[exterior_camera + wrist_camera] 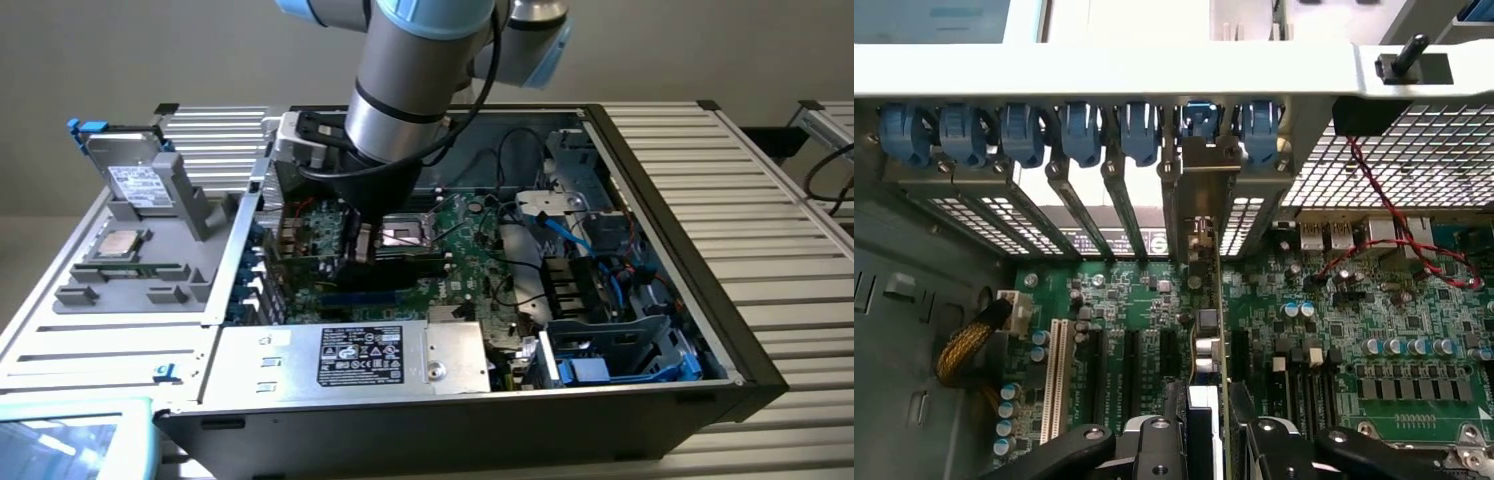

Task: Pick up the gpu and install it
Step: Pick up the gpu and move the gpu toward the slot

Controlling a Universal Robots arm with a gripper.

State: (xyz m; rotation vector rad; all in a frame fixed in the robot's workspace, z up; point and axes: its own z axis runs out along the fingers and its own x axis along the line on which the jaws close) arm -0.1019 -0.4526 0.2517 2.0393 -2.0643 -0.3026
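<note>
Above motherboard (1354,320); hand (1204,445) half-closed, clamping upright gpu (1209,330)

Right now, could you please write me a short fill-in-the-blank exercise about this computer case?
1. The claw grips the ____ over the motherboard.
2. The retention clips along the case's rear are ____.
3. The hard drive stands at the exterior view's ____.
Missing words: gpu; blue; left.
</note>
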